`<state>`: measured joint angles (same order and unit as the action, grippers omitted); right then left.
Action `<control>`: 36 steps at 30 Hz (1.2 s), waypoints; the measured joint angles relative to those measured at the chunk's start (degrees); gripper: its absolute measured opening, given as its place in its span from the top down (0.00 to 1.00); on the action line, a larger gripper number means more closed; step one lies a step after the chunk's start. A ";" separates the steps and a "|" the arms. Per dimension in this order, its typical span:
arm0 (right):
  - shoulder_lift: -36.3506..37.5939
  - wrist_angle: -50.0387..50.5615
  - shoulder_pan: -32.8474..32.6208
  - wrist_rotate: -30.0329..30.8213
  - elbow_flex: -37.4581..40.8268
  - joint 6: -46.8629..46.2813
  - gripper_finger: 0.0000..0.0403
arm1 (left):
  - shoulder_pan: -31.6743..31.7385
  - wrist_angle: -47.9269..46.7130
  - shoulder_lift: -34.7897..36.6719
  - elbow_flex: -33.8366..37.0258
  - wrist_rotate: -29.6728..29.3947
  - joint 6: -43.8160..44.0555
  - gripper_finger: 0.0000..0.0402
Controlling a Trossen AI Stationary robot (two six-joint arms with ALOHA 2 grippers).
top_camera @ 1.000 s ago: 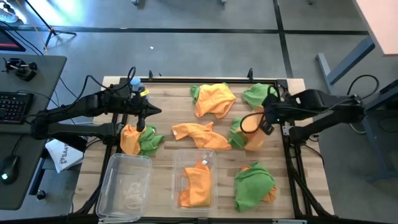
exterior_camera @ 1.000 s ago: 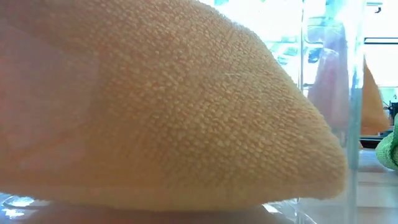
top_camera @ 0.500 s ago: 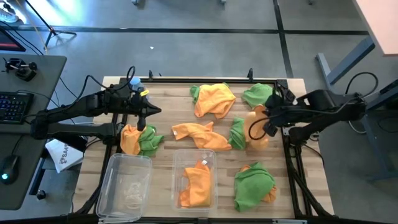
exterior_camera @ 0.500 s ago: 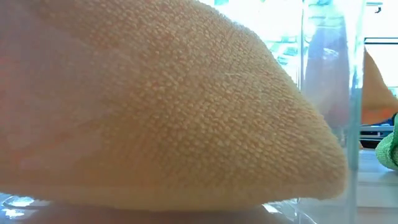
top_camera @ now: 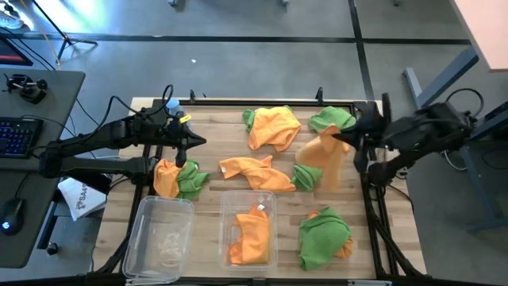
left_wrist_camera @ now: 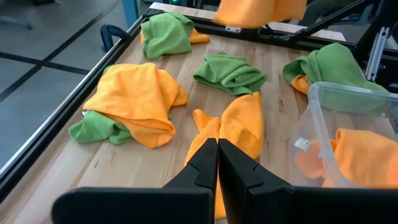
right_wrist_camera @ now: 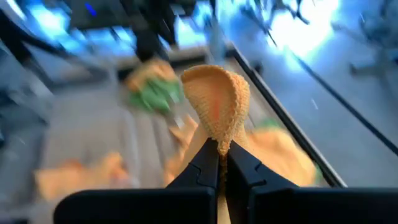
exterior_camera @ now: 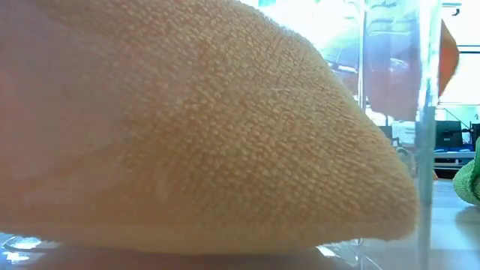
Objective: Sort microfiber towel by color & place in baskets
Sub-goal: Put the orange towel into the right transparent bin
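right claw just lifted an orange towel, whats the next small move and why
Probably swing the right claw toward the tub that already holds an orange towel. The claw is shut on an orange towel hanging clear above the table, and the other tub holds no towel, so orange likely goes with orange. The left claw waits shut near the table's far left.

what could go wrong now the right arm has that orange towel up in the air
1. The right gripper pinches only a fold of the orange towel, so it could slip out on the way to the tub.
2. The hanging end could catch a green towel and drag it along if the arm dips.
3. The tub with orange cloth sits right beside the other tub, so a loose drop could land across a rim or in the wrong one.
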<state>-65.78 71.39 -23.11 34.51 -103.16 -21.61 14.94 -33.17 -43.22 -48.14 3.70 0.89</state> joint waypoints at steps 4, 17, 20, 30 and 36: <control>-0.36 -11.06 -1.28 0.01 -0.78 5.25 1.00 | 0.00 -0.02 0.00 0.00 -0.02 0.00 1.00; -10.49 -46.05 -4.06 -0.13 -0.72 17.41 1.00 | 0.00 -4.72 0.00 -0.02 -0.13 -1.09 1.00; -13.09 -53.16 -4.78 -0.12 -0.72 18.96 1.00 | 0.00 -7.99 0.00 -0.02 -0.11 -2.20 1.00; -22.80 -63.58 -8.88 2.15 -0.72 14.11 1.00 | 0.01 -10.09 1.98 -0.02 -0.09 -9.37 1.00; -28.50 -67.92 -13.42 9.29 -1.16 13.89 1.00 | 0.02 -9.94 6.41 -0.02 -0.04 -11.55 1.00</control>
<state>-94.28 3.47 -36.53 43.80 -104.32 -7.71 14.96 -43.11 -36.81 -48.16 3.66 -10.66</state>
